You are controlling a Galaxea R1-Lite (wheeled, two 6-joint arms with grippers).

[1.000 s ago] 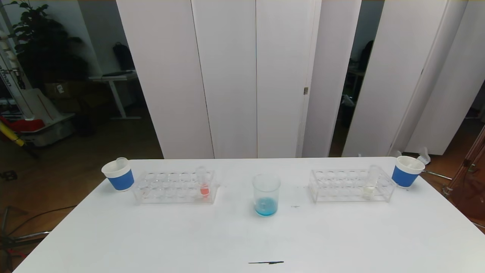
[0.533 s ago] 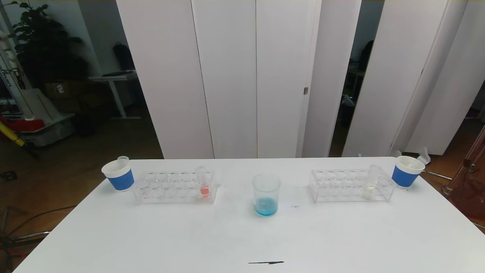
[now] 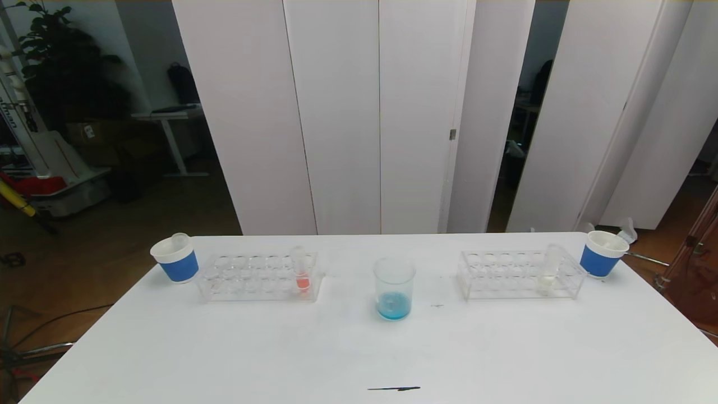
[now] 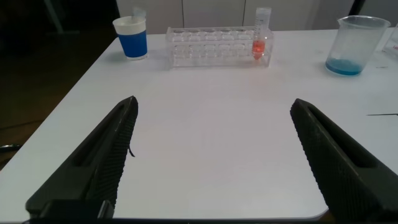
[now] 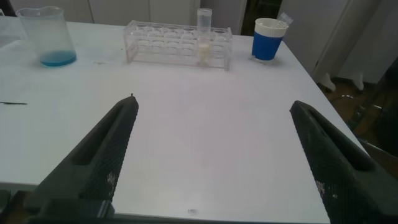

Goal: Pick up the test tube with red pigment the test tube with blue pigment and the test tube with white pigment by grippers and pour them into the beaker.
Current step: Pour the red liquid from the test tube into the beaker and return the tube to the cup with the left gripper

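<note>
The test tube with white pigment (image 3: 547, 274) stands upright in the clear rack on the robot's right (image 3: 519, 275), near that rack's right end, w/ a blue-and-white paper cup (image 3: 601, 253) just beside the rack. The tube w/ red pigment (image 3: 300, 270) stands upright in the left rack (image 3: 259, 276), toward its inner end; another paper cup (image 3: 175, 258) sits beside that rack's outer end, w/ what looks like an empty tube in it. The beaker (image 3: 394, 288) sits between the racks on the white tabletop (image 3: 359, 348), holding a shallow layer of blue liquid, so the blue pour seems done already; no blue tube can be made out. Both tubes look thin, clear, smooth-walled, round-bottomed: probably light, stiff, slippery & breakable, w/ only a little pigment at the base. Best hold is likely on the bare upper wall above the rack top, below the lip, w/ modest squeeze, then a straight lift clear of the hole. Racks look like rigid clear plastic w/ rows of round holes; beaker is wide, straight-sided, stable. Left gripper (image 4: 211, 155) & right gripper (image 5: 211, 155) both hang low over the near tabletop edge, jaws spread wide, holding nothing, well apart from racks; fingers (image 4: 99, 162) are dark w/ ribbed inner faces, which should help grip on smooth walls.
</note>
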